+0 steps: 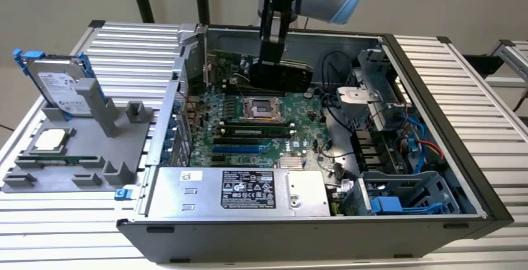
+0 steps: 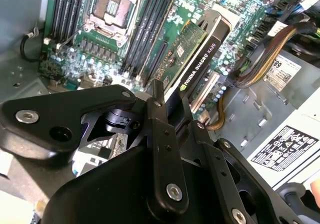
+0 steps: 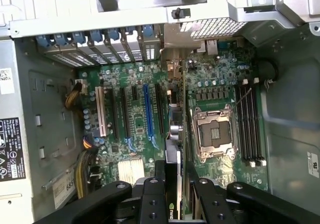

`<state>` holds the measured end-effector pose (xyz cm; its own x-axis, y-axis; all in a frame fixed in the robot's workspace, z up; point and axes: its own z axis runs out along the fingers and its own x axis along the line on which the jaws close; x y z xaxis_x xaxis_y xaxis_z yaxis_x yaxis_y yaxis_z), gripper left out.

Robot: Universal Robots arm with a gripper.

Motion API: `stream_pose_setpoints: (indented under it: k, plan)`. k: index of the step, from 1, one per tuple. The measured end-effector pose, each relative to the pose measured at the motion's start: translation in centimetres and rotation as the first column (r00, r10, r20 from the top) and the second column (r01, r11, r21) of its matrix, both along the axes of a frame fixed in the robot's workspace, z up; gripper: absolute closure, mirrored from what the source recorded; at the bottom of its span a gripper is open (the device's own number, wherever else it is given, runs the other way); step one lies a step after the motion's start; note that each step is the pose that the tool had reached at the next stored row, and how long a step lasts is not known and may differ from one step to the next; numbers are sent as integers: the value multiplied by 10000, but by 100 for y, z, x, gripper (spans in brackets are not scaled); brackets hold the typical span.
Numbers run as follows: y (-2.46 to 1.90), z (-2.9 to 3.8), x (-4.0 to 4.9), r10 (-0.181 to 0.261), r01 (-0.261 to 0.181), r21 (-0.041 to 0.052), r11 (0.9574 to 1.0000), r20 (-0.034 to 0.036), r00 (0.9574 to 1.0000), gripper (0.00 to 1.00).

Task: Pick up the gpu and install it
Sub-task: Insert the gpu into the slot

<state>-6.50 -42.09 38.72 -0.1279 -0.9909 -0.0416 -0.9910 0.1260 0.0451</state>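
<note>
Exterior view — the gripper [image 1: 270,66] hangs inside the open computer case [image 1: 429,128], pinching the gpu [image 1: 276,72] on edge above the motherboard [image 1: 256,131]. Second wrist view — the fingers [image 2: 161,129] clamp the card's black cooler; its long axis runs away from the claw. First wrist view — the card [image 3: 176,134] stands edge-on between the expansion slots [image 3: 148,109] and the CPU socket [image 3: 214,134], bracket end toward the rear slot covers [image 3: 100,44].
</note>
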Motion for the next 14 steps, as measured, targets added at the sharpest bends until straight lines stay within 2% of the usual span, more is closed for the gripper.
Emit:
stream_pose_setpoints:
  k: [14]
  plan:
    - [0, -70, 0, 0, 0, 0, 10000, 0, 10000, 100]
